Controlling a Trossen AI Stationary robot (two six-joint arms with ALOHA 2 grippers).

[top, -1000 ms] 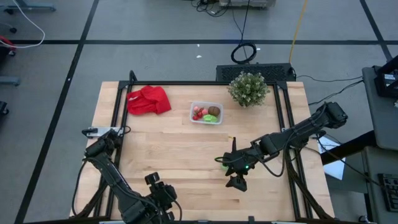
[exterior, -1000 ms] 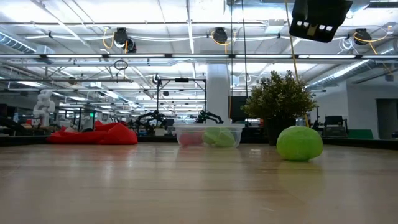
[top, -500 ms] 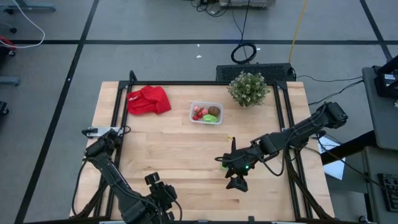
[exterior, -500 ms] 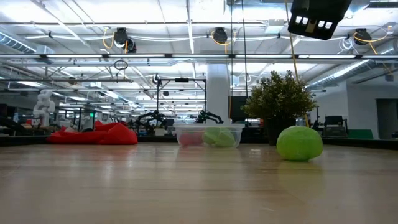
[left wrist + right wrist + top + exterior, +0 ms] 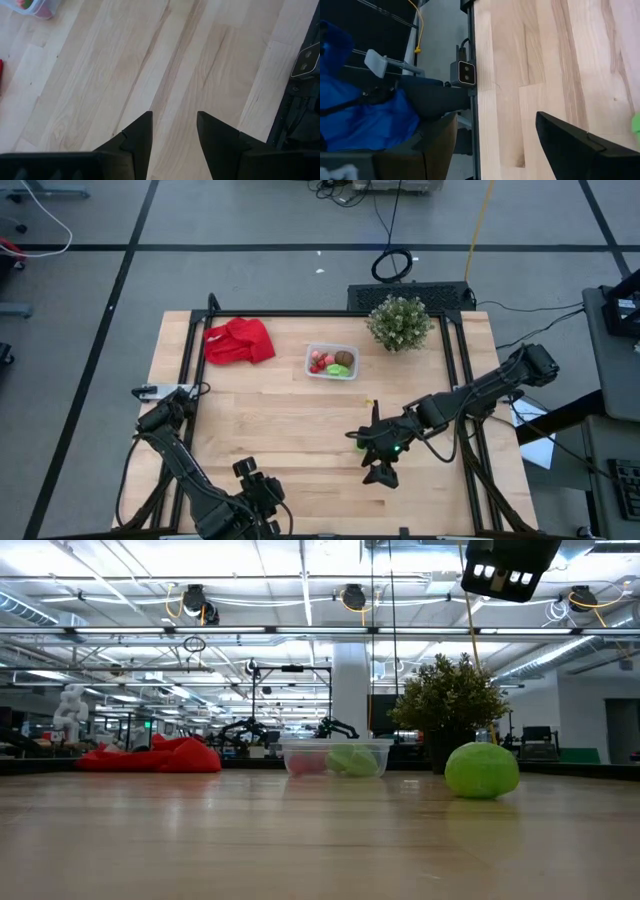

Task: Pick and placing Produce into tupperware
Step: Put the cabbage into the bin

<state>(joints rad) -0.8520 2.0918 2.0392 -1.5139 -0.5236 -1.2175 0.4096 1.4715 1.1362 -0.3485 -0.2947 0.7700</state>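
Clearly, your next move turns on the loose green piece (image 5: 481,770): it sits on the desk (image 5: 290,420) toward the right half, nearer the front edge than the back, and the right gripper (image 5: 379,470) hangs over that same patch. In the right wrist view only a green sliver shows at the frame's edge, just outside one finger, so the piece lies off to one side of the pincer, not between the tips. It looks round, so you have no long axis to line up with. The right arm reaches in from the right edge, with fingers spread wide and empty. The left gripper (image 5: 174,134) waits near the front edge, a little left of the middle, half apart, holding nothing. The tupperware (image 5: 331,361) sits near the back edge, already holding red, brown and green produce.
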